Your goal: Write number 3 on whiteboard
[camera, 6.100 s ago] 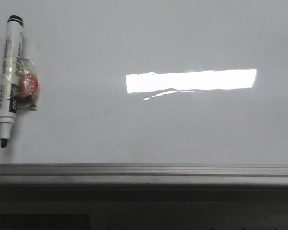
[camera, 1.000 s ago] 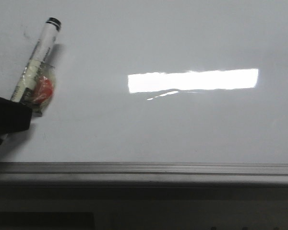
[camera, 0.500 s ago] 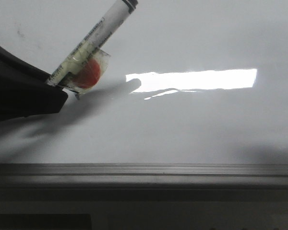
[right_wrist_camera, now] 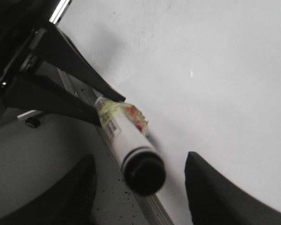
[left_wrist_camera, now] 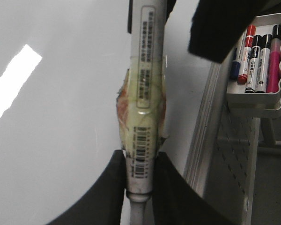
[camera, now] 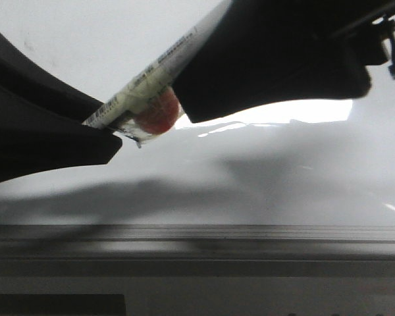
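The whiteboard (camera: 283, 171) is glossy white-grey, with a bright glare (camera: 303, 112) and a grey bottom rail (camera: 197, 234). No number 3 shows on it. A white marker (camera: 158, 76) with a red lump taped to it (camera: 159, 113) is held slanted in front of the board. My left gripper (left_wrist_camera: 139, 161) is shut on the marker's barrel (left_wrist_camera: 143, 93) near its nib end; it also shows in the front view (camera: 95, 131). My right gripper (right_wrist_camera: 140, 171) is open, its fingers (right_wrist_camera: 210, 187) on either side of the marker's black end cap (right_wrist_camera: 143, 174), apart from it.
A white tray (left_wrist_camera: 255, 101) holding several coloured markers (left_wrist_camera: 257, 51) hangs beside the board's edge in the left wrist view. My right arm (camera: 283, 52) covers the upper right of the board in the front view. A grey speckled surface (right_wrist_camera: 61, 154) lies below the rail.
The left gripper took the marker off the board and raised it to the right. The right gripper came in from the upper right and now straddles the marker's capped end.
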Controlling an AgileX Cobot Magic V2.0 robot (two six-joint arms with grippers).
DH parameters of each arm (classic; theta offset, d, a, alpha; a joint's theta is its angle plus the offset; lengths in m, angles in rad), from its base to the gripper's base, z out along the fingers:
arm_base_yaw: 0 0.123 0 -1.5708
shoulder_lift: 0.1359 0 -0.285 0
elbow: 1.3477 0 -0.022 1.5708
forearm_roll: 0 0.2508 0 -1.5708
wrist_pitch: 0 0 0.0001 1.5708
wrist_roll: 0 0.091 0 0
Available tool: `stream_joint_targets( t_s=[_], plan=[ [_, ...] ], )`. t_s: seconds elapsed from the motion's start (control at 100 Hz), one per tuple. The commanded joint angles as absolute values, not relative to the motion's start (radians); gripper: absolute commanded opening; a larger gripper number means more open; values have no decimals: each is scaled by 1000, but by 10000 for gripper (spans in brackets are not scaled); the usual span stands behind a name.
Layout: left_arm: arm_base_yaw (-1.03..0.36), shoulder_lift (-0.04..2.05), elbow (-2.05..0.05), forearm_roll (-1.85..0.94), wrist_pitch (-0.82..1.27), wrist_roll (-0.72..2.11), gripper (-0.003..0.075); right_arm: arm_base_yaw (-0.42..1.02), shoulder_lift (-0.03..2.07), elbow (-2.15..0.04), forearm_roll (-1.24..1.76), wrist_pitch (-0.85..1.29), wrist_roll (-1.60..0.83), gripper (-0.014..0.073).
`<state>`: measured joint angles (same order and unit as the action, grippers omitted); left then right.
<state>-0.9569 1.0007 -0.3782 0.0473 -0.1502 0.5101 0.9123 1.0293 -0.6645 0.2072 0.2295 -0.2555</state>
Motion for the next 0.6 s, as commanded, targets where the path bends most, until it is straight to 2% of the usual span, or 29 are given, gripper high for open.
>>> stream_joint_targets(
  t_s=[0.0,0.23,0.37,0.51,0.57,0.58,0.59],
  plan=[
    [-967,993,-411,47,-240,511,-20,928,1033,-701,201,121,-268,384],
    [-967,993,-411,47,-255,511,-20,956,1041,-701,201,24,-268,373],
    [-967,993,-411,47,-255,511,-20,956,1042,-701,201,0,-268,289],
    [-967,993,-411,47,-255,511,-20,956,1044,-701,201,21,-268,131],
    [-967,993,-411,47,-260,511,-20,956,1045,-701,201,44,-268,-1],
    [-967,993,-411,47,-263,511,-20,956,1045,-701,201,50,-268,-50],
    [-967,993,-411,47,-265,511,-20,956,1045,-701,201,49,-268,-50]
  ],
)
